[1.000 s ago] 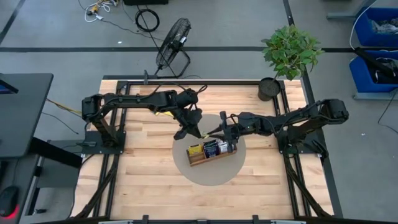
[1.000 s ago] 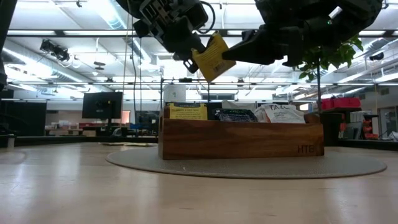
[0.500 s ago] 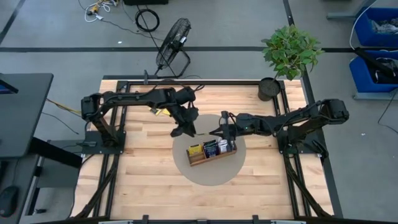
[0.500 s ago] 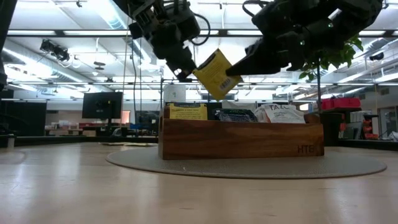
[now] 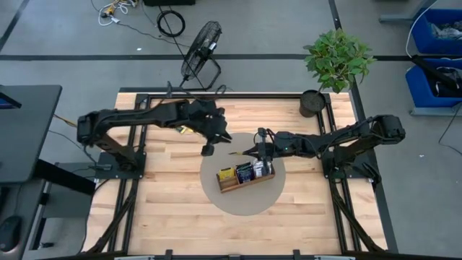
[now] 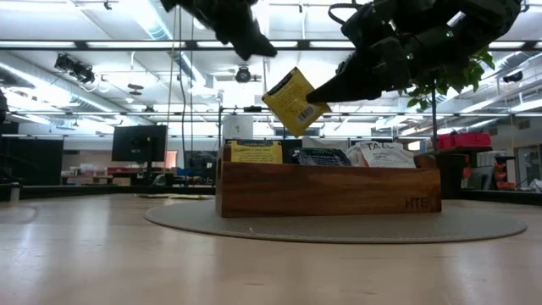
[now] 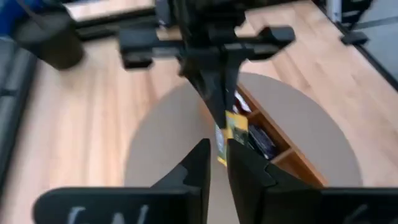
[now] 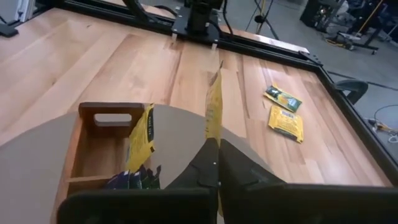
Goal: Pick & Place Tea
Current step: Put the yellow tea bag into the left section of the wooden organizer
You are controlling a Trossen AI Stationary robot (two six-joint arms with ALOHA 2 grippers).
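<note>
While my L arm hangs over the bare wood up-left of the wooden tray (image 5: pixel 246 175), my left gripper (image 5: pixel 208 150) sits clear of everything, nothing held; fingers (image 7: pixel 199 168) show a narrow gap in the left wrist view. In the low view it is up above the tray's left end, apart from the sachet.

Ref landmark = tray, on the round mat (image 5: pixel 216 193) mid-table, three compartments.

- Two loose yellow sachets (image 8: pixel 285 112) lie flat on the table wood, off the mat, left of and beyond the tray, under my L arm's reach in the high view.
- Tray left compartment: yellow-and-green sachets (image 6: pixel 256 152), standing upright.
- Tray mid compartment: dark sachets (image 6: pixel 320 157).
- Tray right compartment: white-and-orange sachets (image 6: pixel 379 154).

Held item: one yellow tea sachet (image 6: pixel 294 100), tilted, in the air above the tray's left-to-mid part, not touching tray or the packs in it. Same sachet seen edge-on in the right wrist view (image 8: pixel 214 106), pinched at its lower edge.

R side: my right gripper (image 5: pixel 254 150) is clamped on that sachet, fingertips (image 6: pixel 326 87) closed on one corner. Gripper sits just beyond the tray's back edge, arm coming in from the right of the tray.

Off-table, beyond the tray: floor fan (image 5: pixel 201 43), potted plant (image 5: pixel 336 58) at far-right corner.
</note>
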